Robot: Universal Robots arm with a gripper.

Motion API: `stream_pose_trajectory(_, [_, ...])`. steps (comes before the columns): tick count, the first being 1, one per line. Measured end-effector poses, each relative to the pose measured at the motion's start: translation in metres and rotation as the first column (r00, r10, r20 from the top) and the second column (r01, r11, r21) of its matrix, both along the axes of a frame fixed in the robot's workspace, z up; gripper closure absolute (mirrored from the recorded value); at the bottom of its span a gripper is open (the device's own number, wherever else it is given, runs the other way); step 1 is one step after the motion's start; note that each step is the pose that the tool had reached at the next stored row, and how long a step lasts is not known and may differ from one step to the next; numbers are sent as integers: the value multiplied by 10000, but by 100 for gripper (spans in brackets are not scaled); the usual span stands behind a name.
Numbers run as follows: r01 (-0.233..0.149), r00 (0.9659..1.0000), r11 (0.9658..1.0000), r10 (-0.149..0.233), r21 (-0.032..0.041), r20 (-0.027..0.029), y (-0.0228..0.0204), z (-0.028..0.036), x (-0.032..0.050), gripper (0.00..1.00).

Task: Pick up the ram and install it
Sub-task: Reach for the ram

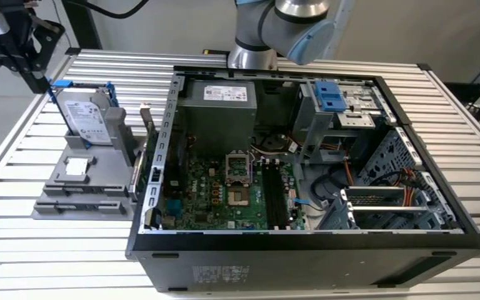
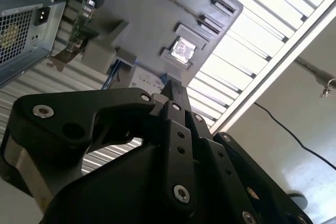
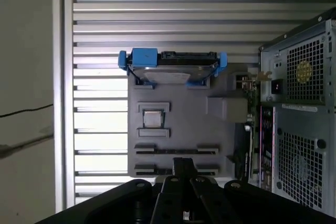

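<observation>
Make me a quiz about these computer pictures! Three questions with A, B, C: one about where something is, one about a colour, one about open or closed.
1. Where is the hard drive?
A. on the floor
B. on the grey holder beside the computer case
C. on a chair

2. What colour is the frame around the hard drive?
A. red
B. blue
C. yellow

3. Is the computer case open or shut?
A. shut
B. open
C. wrapped up

Answers:
1 B, it sits on the holder at the exterior view's left of the case.
2 B, blue shows at the drive's edges.
3 B, the motherboard shows inside.
</observation>
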State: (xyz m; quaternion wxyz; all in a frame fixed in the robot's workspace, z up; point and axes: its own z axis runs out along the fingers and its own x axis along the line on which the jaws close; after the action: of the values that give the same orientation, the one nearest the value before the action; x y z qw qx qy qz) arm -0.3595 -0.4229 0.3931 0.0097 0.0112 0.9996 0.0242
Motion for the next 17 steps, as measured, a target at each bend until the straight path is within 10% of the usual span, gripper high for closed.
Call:
stream_pose_trajectory(8, [0,10000,10000,0,1,1,-101,-1,-5,100])
stream_pose_trajectory(17, [1,10000,10000,-1,1,1,-347,-1,-5,100])
